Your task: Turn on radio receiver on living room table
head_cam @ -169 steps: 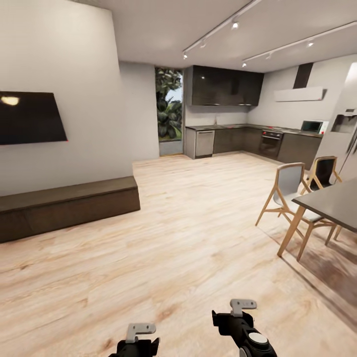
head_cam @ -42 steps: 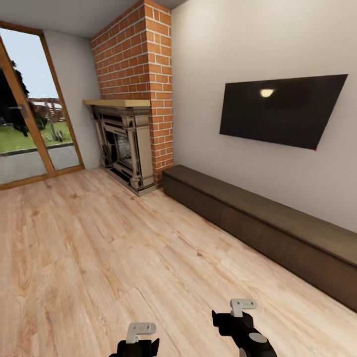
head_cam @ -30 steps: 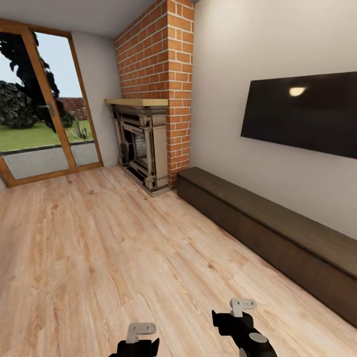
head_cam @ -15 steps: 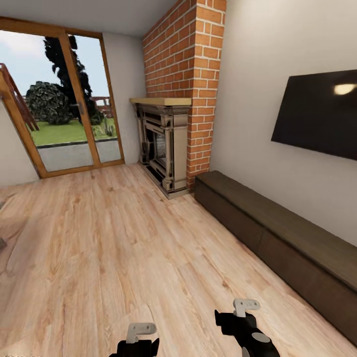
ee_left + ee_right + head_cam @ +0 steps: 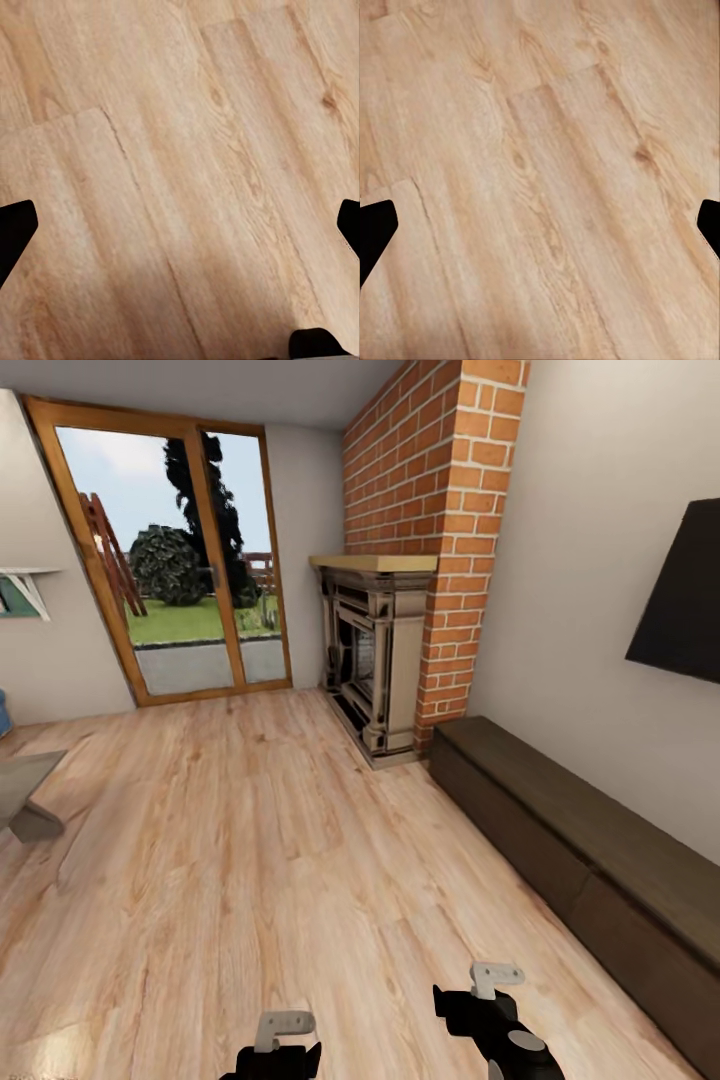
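Radio receiver: position could not be told from these views. Living room, head view, left to right.

Counts: one grey-beige table corner (image 5: 22, 792) at the left edge, cut off by the frame; one wood-framed glazed door (image 5: 170, 560) with two panes, lawn and shrubs behind; one stone fireplace (image 5: 375, 650) with a pale mantel; one brick chimney breast (image 5: 445, 530) touching it; one long low dark bench (image 5: 590, 855) along the right wall; one black wall screen (image 5: 685, 595), partly cut off.

Edges and room: the bench started just beside the chimney base and ran toward the camera. Between the table corner and the bench the wood floor (image 5: 250, 840) was open up to the door.

Surface: light planks, visible grain and knots; walls beige.

Left gripper (image 5: 283, 1038) and right gripper (image 5: 492, 995) were low in the frame above bare floor. Left gripper (image 5: 180, 225): fingertips (image 5: 15, 232) wide apart, nothing between them. Right gripper (image 5: 540, 225): fingertips (image 5: 375, 229) wide apart, nothing held.
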